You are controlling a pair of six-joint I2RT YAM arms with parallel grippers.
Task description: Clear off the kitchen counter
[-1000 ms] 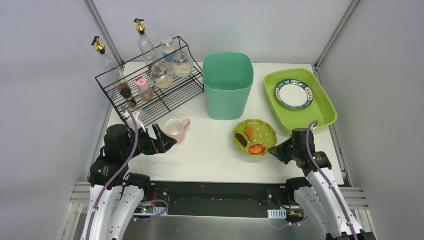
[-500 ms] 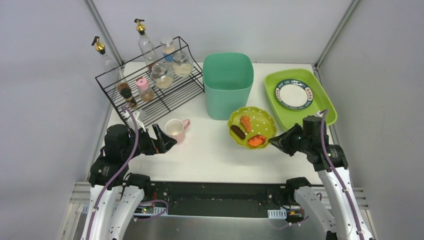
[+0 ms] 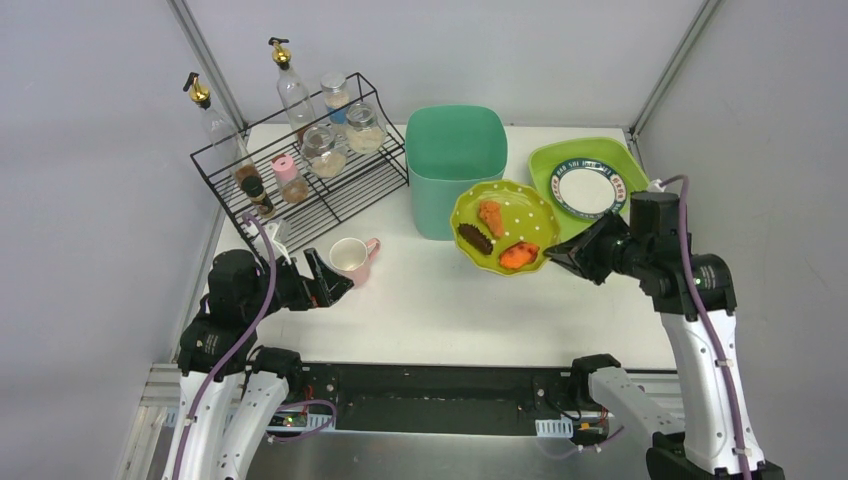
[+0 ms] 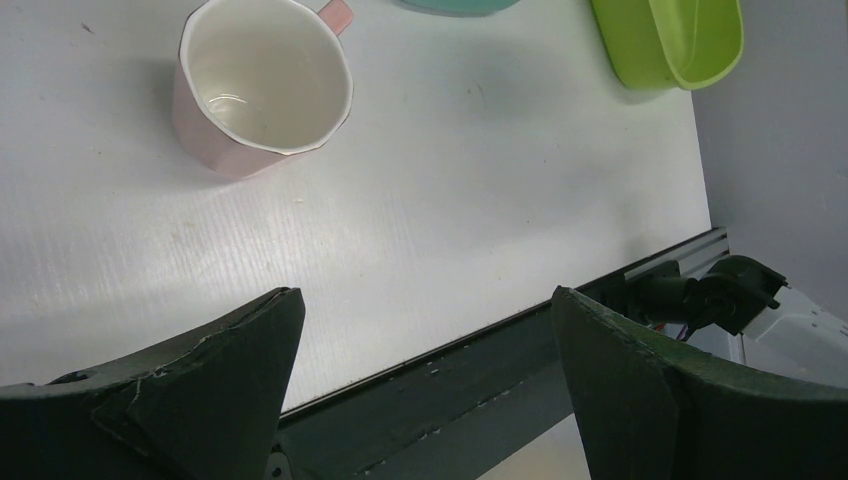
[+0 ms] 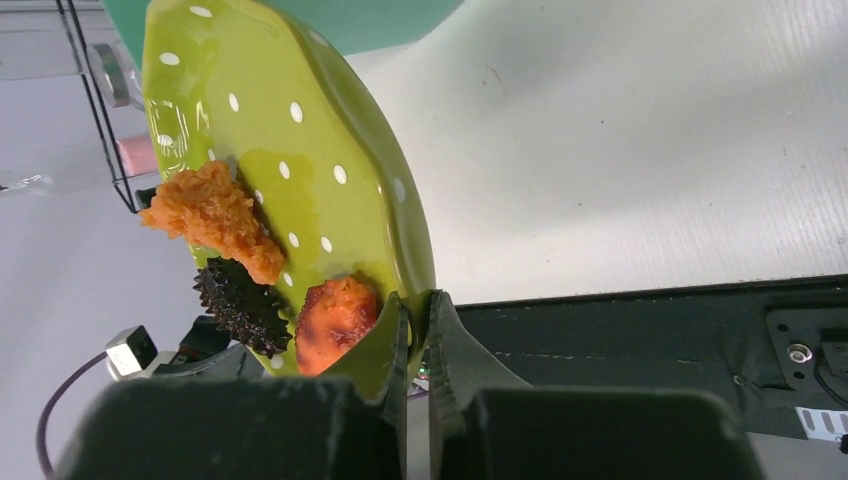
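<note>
Currently my right fingers (image 3: 550, 258) clamp shut on the rim of the dotted plate (image 3: 503, 226), carried above the bench (image 3: 430, 310); my left fingers (image 3: 328, 282) gape empty. Next, I judge: tip the scraps (image 3: 490, 218) into the bin (image 3: 455, 150) ahead.

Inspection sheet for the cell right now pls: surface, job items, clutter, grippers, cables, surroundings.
surface: counter white, bare in the middle.
job's things: dotted plate carrying three pieces of food, held off the counter between bin and tray; mug upright on the counter.
clutter: rack with bottles and jars, far left; white plate in the tray.
grippers: right gripper shut on the dotted plate's rim; left gripper open, empty, near the mug.
cables: a purple cable along each arm.
surroundings: grey walls, metal frame; nothing else seen.
</note>
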